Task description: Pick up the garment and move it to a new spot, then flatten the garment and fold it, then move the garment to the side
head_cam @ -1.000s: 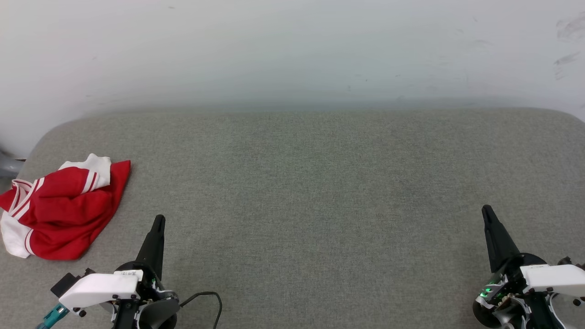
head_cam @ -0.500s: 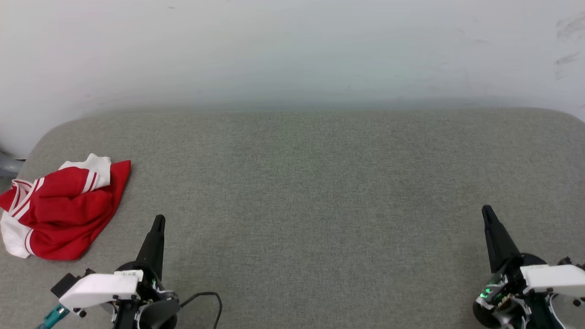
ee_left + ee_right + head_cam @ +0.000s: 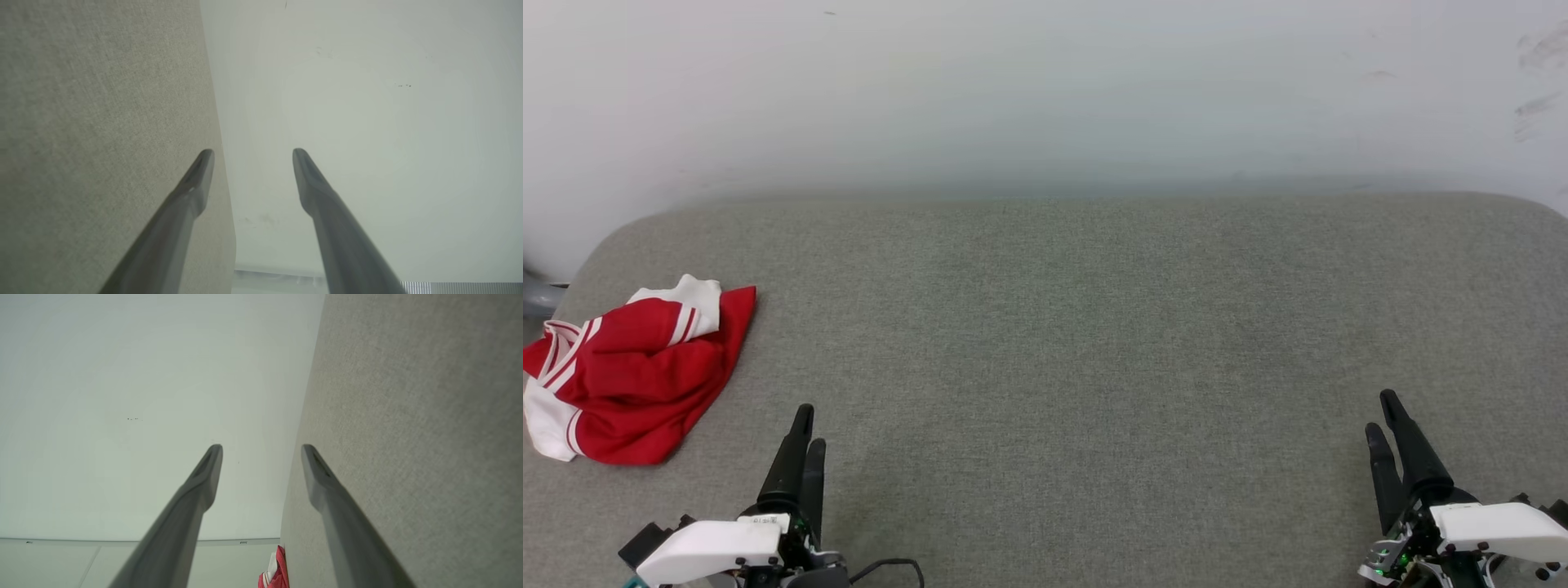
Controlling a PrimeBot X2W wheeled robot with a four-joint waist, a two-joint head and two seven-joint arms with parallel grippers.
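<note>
Left pincer [image 3: 809, 425]: it is mine, at the lower left of the head view, low over the grey surface [image 3: 1094, 343], pointing away from me. It is open and holds nothing. In the left wrist view [image 3: 252, 152] its two dark fingers [image 3: 192, 196] stand clearly apart, one in front of the grey cloth and one in front of the pale wall.
Right pincer [image 3: 1379, 411]: at the lower right, also pointing away from me. It is open and empty too; the right wrist view [image 3: 261, 447] shows a wide gap between the tips.
Cable [image 3: 894, 565]: black, it curves just beside the base of my left arm.
Shirt [image 3: 637, 384]: red with white sleeves and striped trim, it lies crumpled in a heap at the far left edge of the surface. It is near my left pincer but not touching it, and well apart from the right one. A small part of it also shows at the bottom of the right wrist view [image 3: 278, 575].
Surface: grey woven cloth with rounded far corners.
Wall [image 3: 1045, 98]: pale, behind the surface, with a few dark marks at the upper right.
</note>
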